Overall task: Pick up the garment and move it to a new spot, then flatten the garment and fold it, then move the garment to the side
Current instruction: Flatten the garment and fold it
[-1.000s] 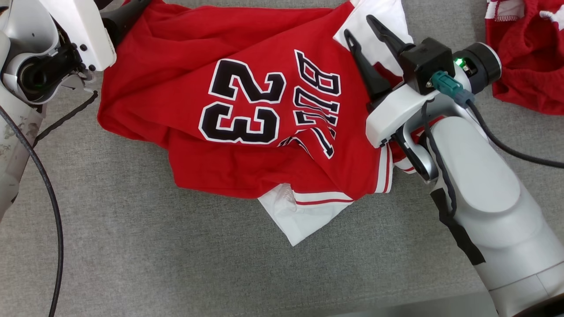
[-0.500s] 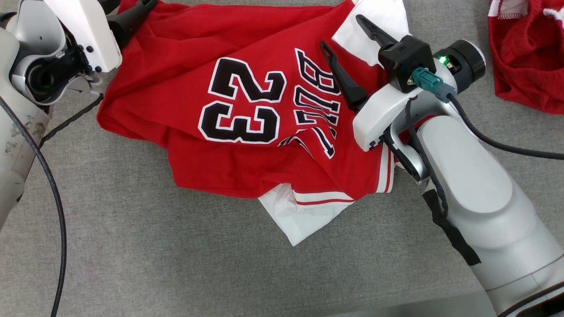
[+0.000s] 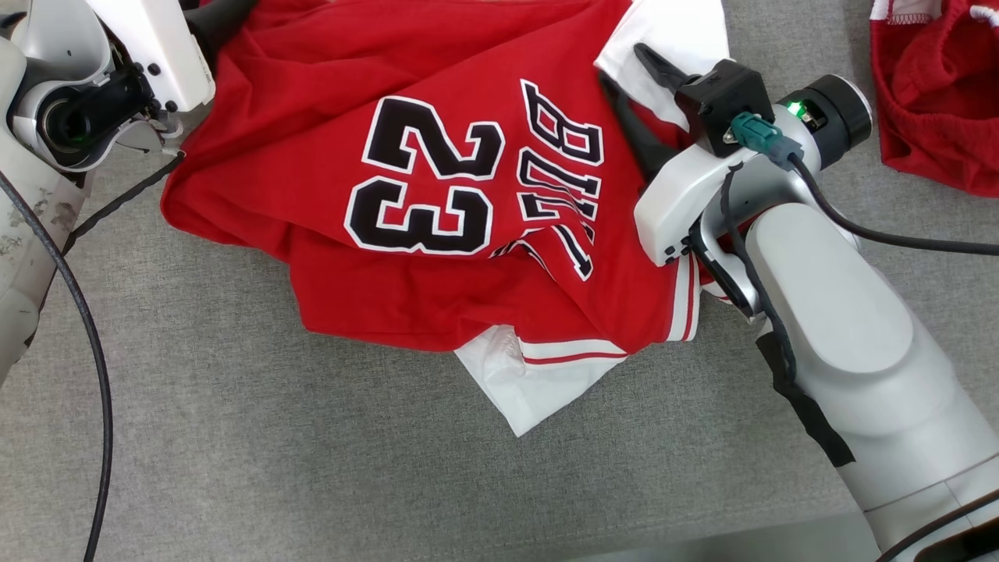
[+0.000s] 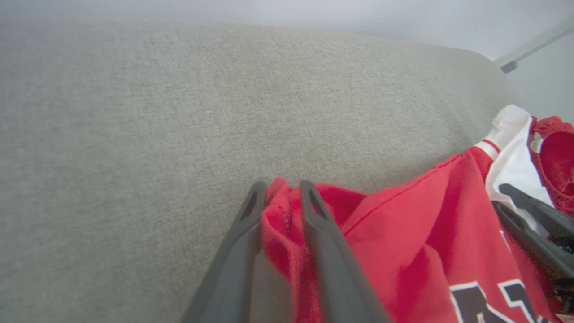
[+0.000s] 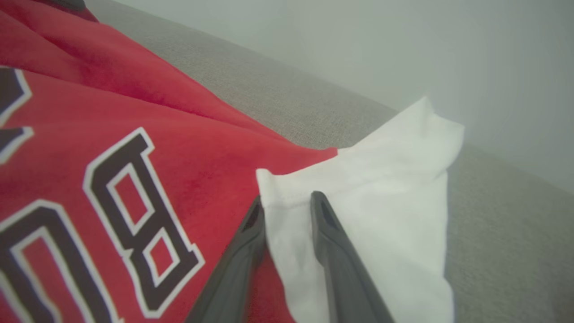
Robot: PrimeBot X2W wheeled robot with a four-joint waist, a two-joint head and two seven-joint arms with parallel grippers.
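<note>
Red knit jersey (image 3: 437, 257), printed with a black, white-edged "23", lies crumpled mid-table on the grey woven tabletop (image 3: 234, 453), with a gripper closing on it at two places. Half a second ago the right gripper (image 5: 287, 199) had its fingers spread above the cloth. Now they are closing on the hemmed edge of the white sleeve (image 5: 372, 179), and the jersey's left fold sits slightly further left. The left gripper (image 4: 282, 186) is closing on a bunched red corner with its two tapered dark fingers. Two white panels show. One second red garment (image 3: 936, 94) is heaped at the upper right, apart from the jersey.
</note>
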